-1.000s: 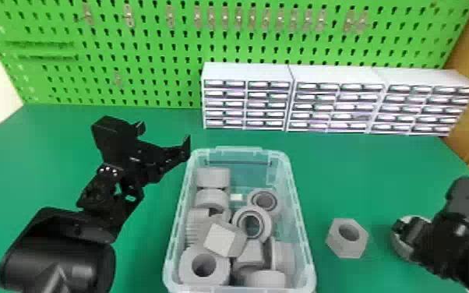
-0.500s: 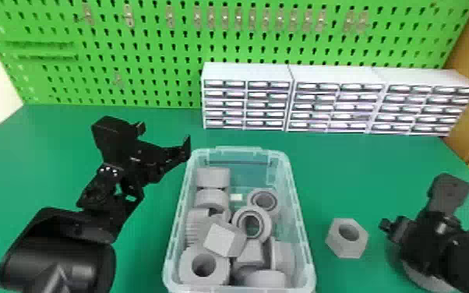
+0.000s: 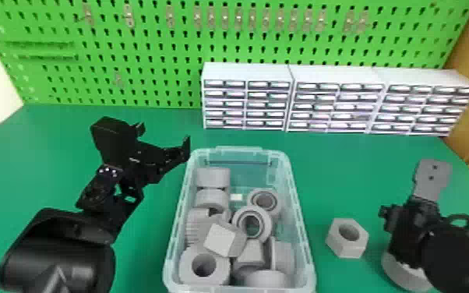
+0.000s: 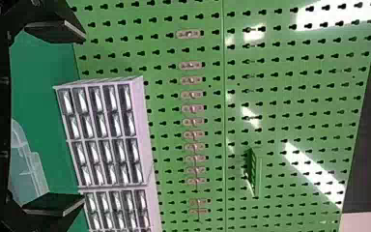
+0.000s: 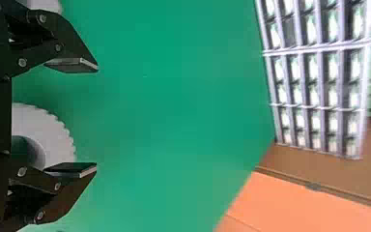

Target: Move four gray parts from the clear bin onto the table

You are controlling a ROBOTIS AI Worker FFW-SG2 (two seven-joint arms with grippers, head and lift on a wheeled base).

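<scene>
Gray parts, among them a round ring [image 3: 252, 224] and a faceted block [image 3: 222, 239], lie piled in the clear bin [image 3: 239, 150]. To its right a gray hex nut [image 3: 347, 237] rests on the green table. My right gripper [image 3: 413, 218] is over a gray round part [image 3: 403, 270] near the lower right. In the right wrist view, the right gripper [image 5: 96, 117] stands open with nothing between its fingertips, and the ridged round part [image 5: 55, 133] is below it. Parked left of the bin's back corner, my left gripper [image 3: 163, 136] is open; it is also open in the left wrist view [image 4: 83, 117].
White drawer cabinets [image 3: 335, 97] line the back of the table [image 3: 148, 233], before a green pegboard [image 3: 159, 50]. Bare table lies between the hex nut and the cabinets.
My right gripper has turned and drawn up from its earlier pose, a flat gray plate now facing the head camera. The round part beneath shows lower than one second ago. The left arm has stayed still.
</scene>
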